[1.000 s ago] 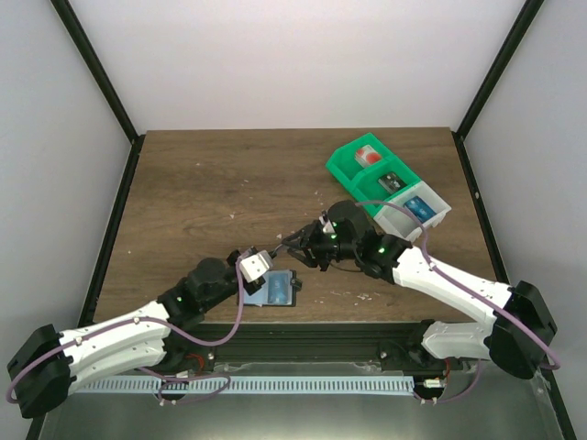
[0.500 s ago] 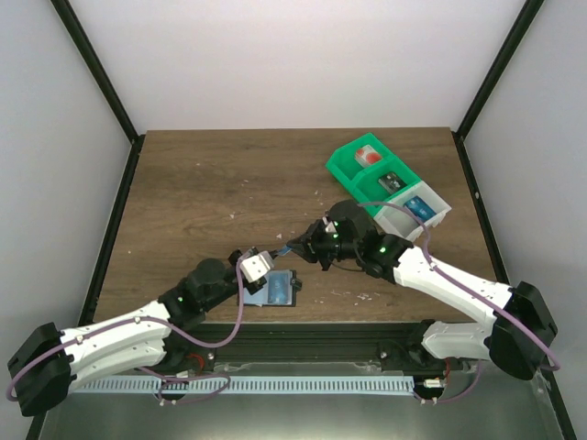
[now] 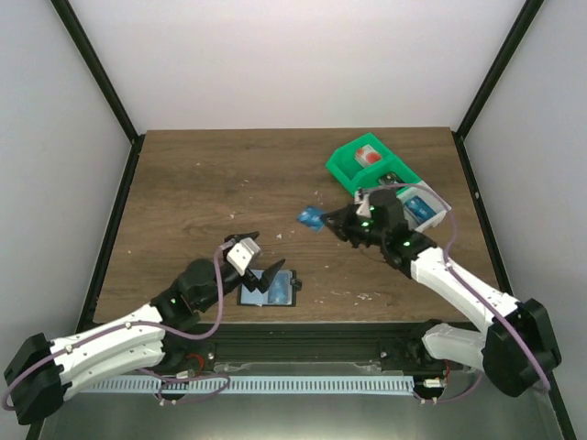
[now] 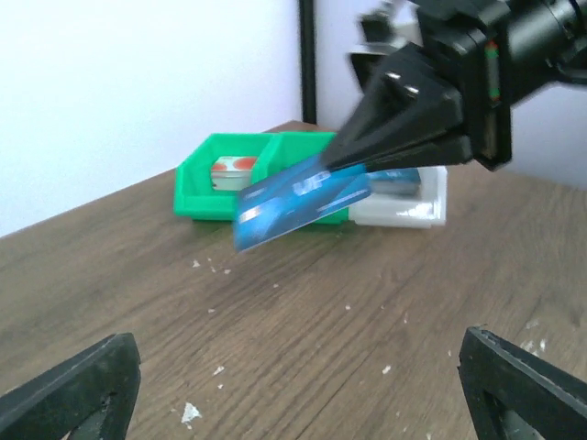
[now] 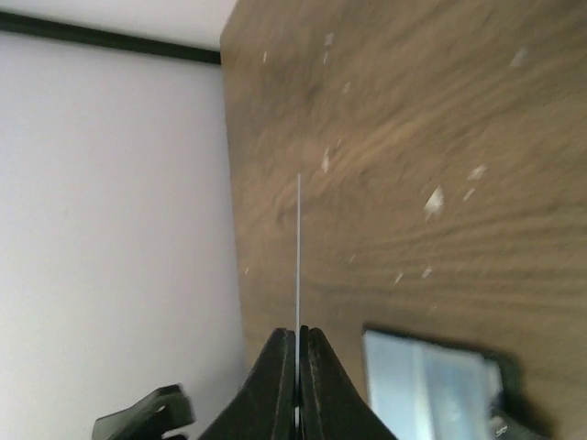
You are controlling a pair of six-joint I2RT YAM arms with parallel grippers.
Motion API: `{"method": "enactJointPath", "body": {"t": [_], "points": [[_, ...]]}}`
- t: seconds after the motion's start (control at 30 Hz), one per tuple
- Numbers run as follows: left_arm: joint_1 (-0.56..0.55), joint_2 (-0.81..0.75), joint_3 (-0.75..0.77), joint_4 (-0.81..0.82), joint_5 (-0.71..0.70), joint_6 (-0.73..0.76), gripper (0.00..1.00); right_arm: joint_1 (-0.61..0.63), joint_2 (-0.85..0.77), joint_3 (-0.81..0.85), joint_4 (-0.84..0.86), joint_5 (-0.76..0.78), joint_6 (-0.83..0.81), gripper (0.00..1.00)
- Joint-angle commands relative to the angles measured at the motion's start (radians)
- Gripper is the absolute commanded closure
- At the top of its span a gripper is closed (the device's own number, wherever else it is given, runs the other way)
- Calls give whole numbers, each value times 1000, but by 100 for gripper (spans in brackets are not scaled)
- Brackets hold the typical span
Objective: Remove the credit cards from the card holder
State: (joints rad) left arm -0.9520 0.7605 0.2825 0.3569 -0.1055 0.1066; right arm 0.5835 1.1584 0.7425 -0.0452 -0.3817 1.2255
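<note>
The card holder (image 3: 271, 288) lies open and flat near the table's front edge, its pale blue panels up; it also shows in the right wrist view (image 5: 431, 385). My left gripper (image 3: 263, 256) hovers high above the table, open, with nothing between the wide-spread fingers (image 4: 71, 390). Further right, my right gripper (image 3: 332, 220) is shut on one blue credit card (image 3: 309, 218), held in the air above the table. That card (image 4: 298, 202) sticks out of the black fingers (image 4: 404, 119); it is seen edge-on as a thin line (image 5: 298, 261) from my right gripper (image 5: 297, 335).
A green-and-white compartment bin (image 3: 353, 165) with small items stands at the back right, just behind my right arm; it also shows in the left wrist view (image 4: 197, 179). Pale crumbs are scattered over the wooden table (image 3: 211, 183).
My right gripper has pulled back to the right with the blue card, clear of the card holder. My left gripper has opened and drawn back a little; the holder lies flat.
</note>
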Motion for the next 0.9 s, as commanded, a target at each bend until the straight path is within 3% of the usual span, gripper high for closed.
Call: {"method": "enactJointPath", "body": {"t": [0.0,0.23,0.4,0.6,0.87], "points": [[60,-29,33,-51,-5,-263,0,-167,-64,-10,-28,-90,-304,99],[236,73,160,-270,217,-525,0,-529,-44,67,-232,-288,-550,100],[284,212,242,-414,326,-598,0,-781,44,104,-313,-455,-655,100],[291,281,248,-463,349,-660,0,-941,158,229,-532,-400,-782,99],[293,343,307,-558,285,-606,0,-995,250,290,-573,-288,-815,99]]}}
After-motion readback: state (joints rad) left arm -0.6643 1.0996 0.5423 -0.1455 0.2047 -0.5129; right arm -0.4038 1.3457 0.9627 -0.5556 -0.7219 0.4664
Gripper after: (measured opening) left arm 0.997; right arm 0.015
